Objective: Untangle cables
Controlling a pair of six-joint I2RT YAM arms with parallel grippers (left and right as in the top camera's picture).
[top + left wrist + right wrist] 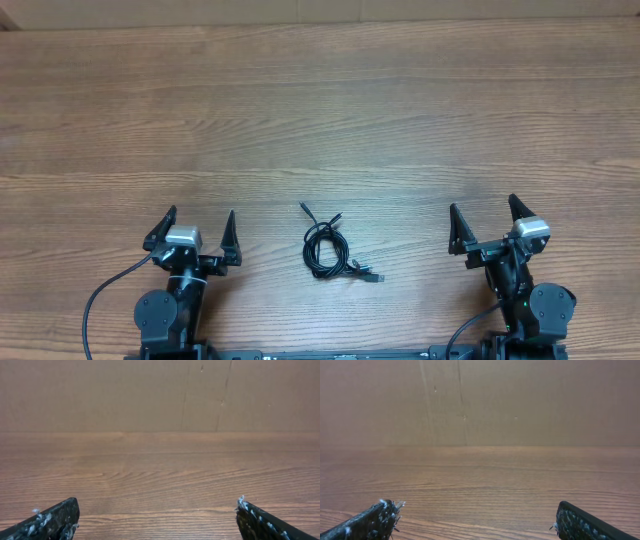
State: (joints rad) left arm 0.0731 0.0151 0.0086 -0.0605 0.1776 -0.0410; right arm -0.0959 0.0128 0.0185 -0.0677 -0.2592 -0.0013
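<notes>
Both the left tool [201, 212] and right tool [482, 202] gape wide; only overhead shows the cables [325, 250].

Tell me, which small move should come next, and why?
Probably swing the left gripper inward toward the cables. They lie in one coiled bundle between the grippers, which are both open and empty. The right gripper sits slightly farther away, and neither wrist view shows the bundle.

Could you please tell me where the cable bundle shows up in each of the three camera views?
Overhead: the cables lie low centre, between the left end effector and right end effector.
Left wrist: not in it.
Right wrist: not in it.
Shared landmark: the wood-grain table, visible in all three.
</notes>
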